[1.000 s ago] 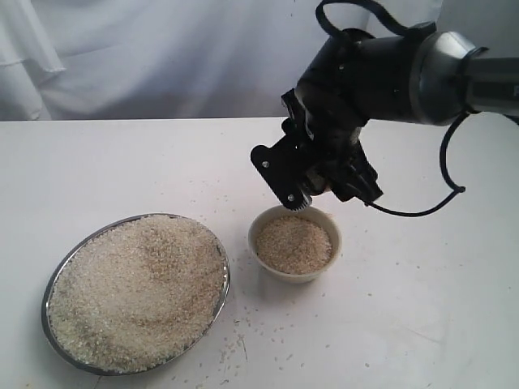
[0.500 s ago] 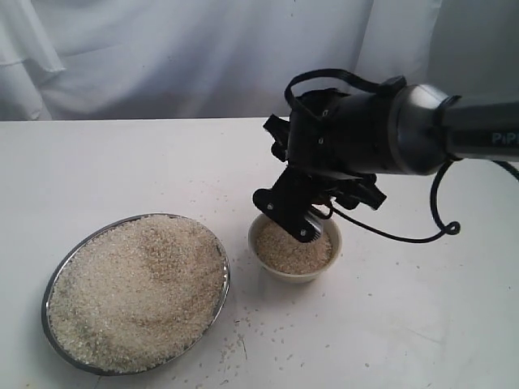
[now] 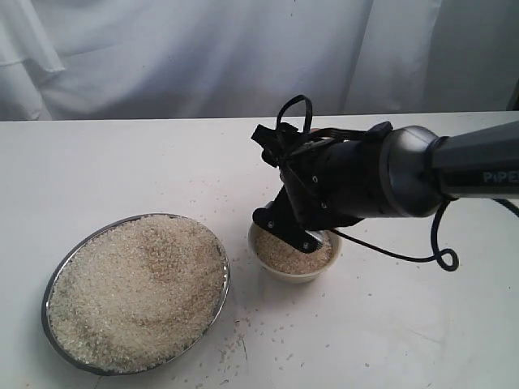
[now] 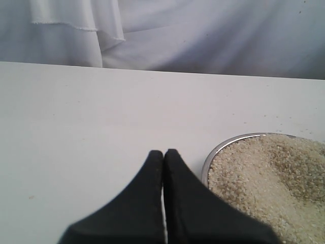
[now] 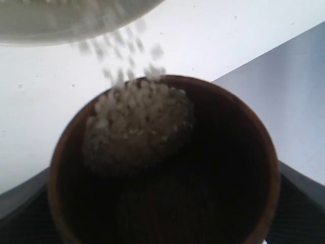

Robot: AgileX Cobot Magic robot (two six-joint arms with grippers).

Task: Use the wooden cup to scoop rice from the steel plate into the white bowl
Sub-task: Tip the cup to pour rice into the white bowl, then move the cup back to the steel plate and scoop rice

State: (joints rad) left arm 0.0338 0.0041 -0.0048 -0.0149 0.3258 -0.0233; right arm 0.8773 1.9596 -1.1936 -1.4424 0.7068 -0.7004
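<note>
Exterior view: we note the steel plate [image 3: 51,285] at the front left of the white table [image 3: 122,162], heaped almost to its rim with rice [image 3: 138,288]. The white bowl [image 3: 296,275] stands just beside it to the right, not touching, and holds a lower bed of grains. Loose grains lie scattered on the table around both dishes. The right gripper [image 3: 293,230] hangs directly over the bowl's rear half, its arm tilted downward, and covers part of the rim. Left wrist view: the left gripper [image 4: 163,152] has both fingers pressed flat together with nothing between them. It sits well above bare table, near the plate's rim but apart from it. Right wrist view: the wooden cup [image 5: 203,173] fills the frame, clamped between the dark fingers seen at either side. It is tipped mouth-first toward the bowl's rim. A clump of rice lies at its lip, and blurred grains are in the air between lip and bowl.
</note>
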